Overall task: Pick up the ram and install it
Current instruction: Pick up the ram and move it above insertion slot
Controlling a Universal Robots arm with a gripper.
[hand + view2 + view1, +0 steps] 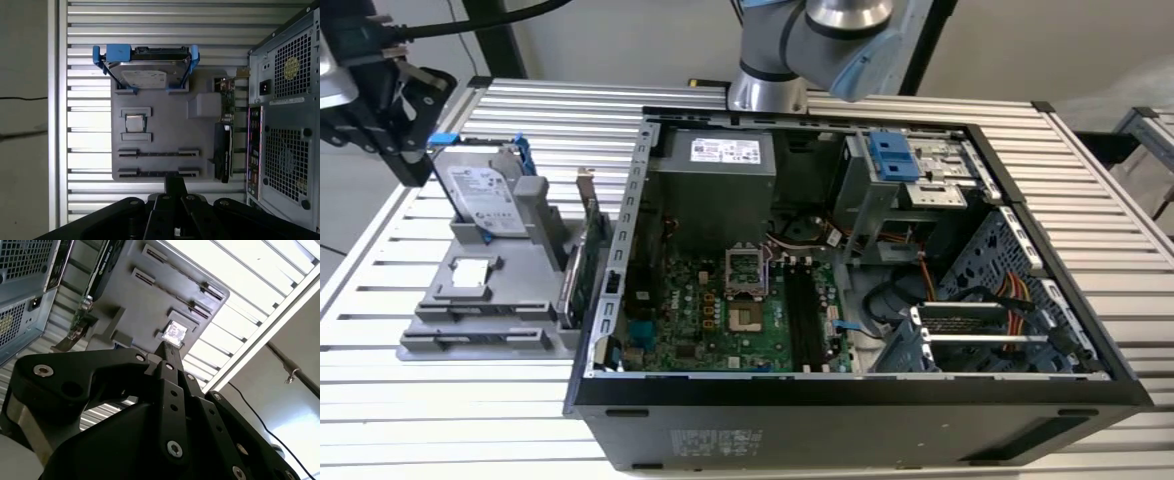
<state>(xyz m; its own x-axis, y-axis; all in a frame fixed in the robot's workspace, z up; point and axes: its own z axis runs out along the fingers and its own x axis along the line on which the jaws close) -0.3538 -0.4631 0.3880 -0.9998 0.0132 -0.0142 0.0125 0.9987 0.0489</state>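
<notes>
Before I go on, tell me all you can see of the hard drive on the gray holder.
The hard drive is a flat silver metal box with a white label on its broad face, clipped into a blue plastic frame that wraps its sides. It stands on edge, tilted back, in slots at one end of the gray holder, to the exterior view's left of the open computer case. Only frame and holder visibly touch it.
</notes>
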